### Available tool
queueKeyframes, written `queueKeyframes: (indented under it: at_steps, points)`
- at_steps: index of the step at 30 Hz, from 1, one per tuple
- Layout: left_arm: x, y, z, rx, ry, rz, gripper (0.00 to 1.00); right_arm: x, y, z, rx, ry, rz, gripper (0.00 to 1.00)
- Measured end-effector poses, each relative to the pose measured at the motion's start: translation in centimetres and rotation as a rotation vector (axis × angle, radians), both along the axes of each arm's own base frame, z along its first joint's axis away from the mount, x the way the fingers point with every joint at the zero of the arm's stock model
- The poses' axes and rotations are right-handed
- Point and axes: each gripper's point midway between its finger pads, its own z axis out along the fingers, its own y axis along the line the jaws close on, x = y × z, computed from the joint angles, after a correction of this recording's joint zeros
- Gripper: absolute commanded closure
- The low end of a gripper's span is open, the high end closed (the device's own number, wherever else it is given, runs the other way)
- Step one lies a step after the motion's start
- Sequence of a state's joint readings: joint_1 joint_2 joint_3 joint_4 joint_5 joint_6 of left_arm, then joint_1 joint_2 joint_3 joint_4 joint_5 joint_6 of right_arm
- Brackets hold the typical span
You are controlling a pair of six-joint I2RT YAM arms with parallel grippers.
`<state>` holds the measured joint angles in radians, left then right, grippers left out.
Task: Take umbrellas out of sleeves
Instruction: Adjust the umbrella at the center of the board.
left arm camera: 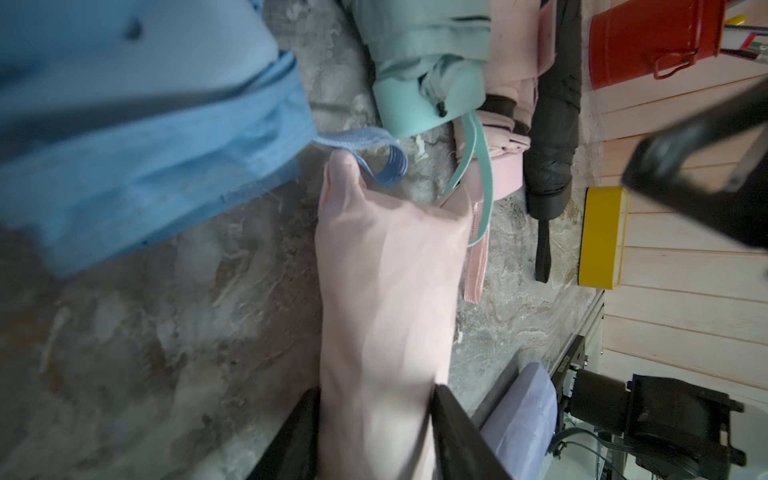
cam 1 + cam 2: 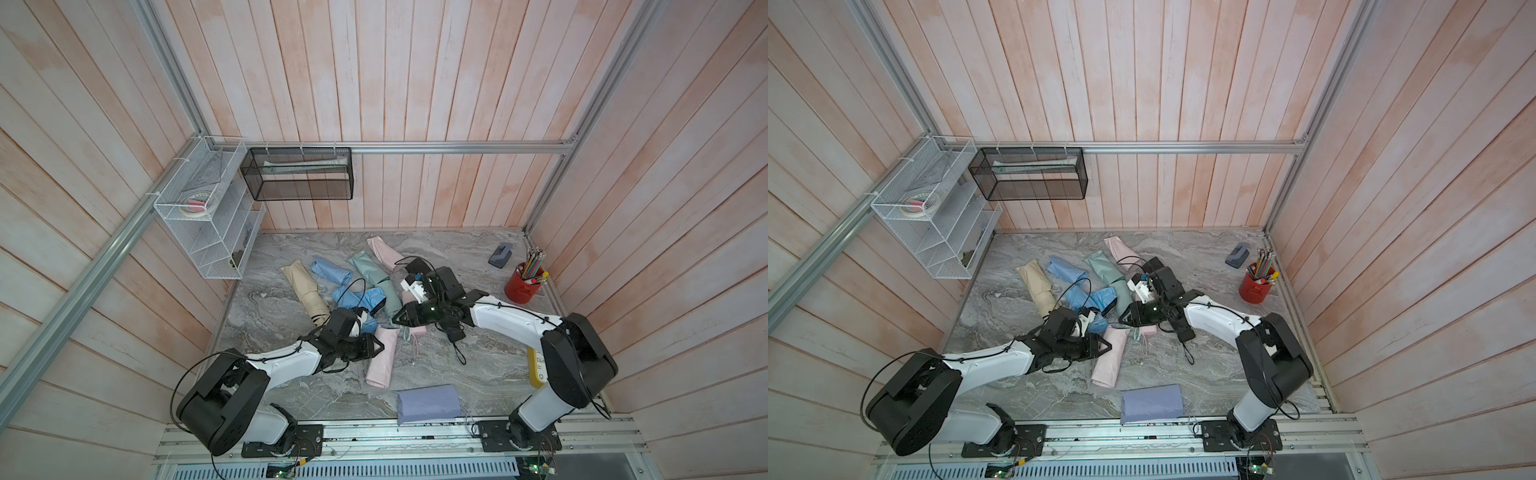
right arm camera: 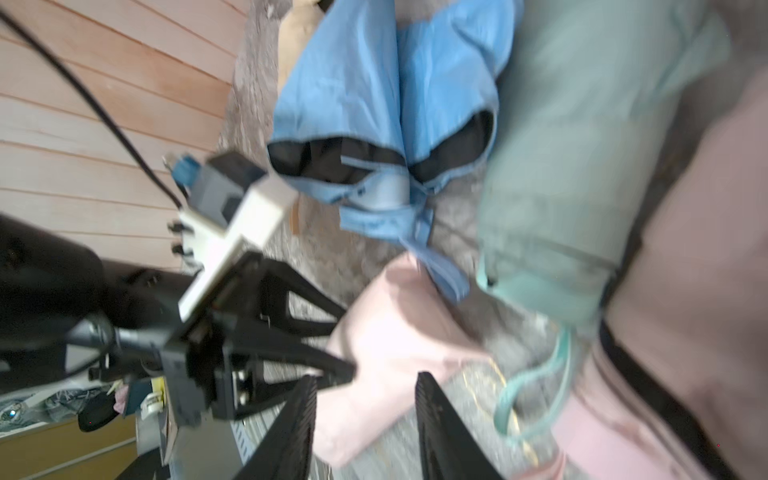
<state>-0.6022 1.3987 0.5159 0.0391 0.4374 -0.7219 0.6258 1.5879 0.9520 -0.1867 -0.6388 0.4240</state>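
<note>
Both our wrist views show the left claw point(image 1: 376, 390) pinching the sleeve point(image 1: 386, 270). Whether the right claw point(image 3: 365, 376) grips it, we cannot tell. Both arms point(image 2: 286, 357) point(image 2: 511, 320) stretch low, inward.

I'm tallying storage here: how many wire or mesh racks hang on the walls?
2. A white wire rack hangs on the left wall's rail; a black mesh basket hangs beside it on the back wall's rail. None seems hidden.

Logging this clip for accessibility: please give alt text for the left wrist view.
The left gripper clamps a pink sleeve between its black fingers on the marble table. Around it lie a light blue umbrella, a mint umbrella, a black umbrella and a red cup.
</note>
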Motion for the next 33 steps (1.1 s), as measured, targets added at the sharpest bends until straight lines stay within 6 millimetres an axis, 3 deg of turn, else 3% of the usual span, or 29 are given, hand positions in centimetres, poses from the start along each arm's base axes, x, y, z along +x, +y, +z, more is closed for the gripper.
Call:
queueKeyframes:
  at_steps: [5, 10, 16, 23, 30, 33]
  points:
    - [-1.2, 0.7, 1.3, -0.017, -0.022, 0.000, 0.49, -5.2, -2.8, -2.8, -0.031, 0.090, 0.007, 0.57]
    - [-4.0, 0.7, 1.7, -0.029, -0.024, -0.047, 0.45, -6.8, -2.5, -4.9, -0.024, 0.182, 0.007, 0.55]
    - [-6.5, 1.5, -1.6, 0.028, 0.067, -0.070, 0.46, -6.1, -1.1, -6.8, 0.003, 0.239, -0.009, 0.56]
    - [-6.2, 0.6, -1.5, 0.010, 0.073, -0.089, 0.47, -3.7, 1.6, -7.3, 0.029, 0.253, -0.011, 0.56]
    - [-6.4, -0.3, -1.2, -0.018, 0.085, -0.124, 0.48, -0.2, 7.0, -4.8, 0.090, 0.179, 0.045, 0.56]
    - [-6.3, -1.2, -0.7, -0.035, 0.087, -0.151, 0.47, 1.0, 8.2, -3.1, 0.102, 0.125, 0.061, 0.56]
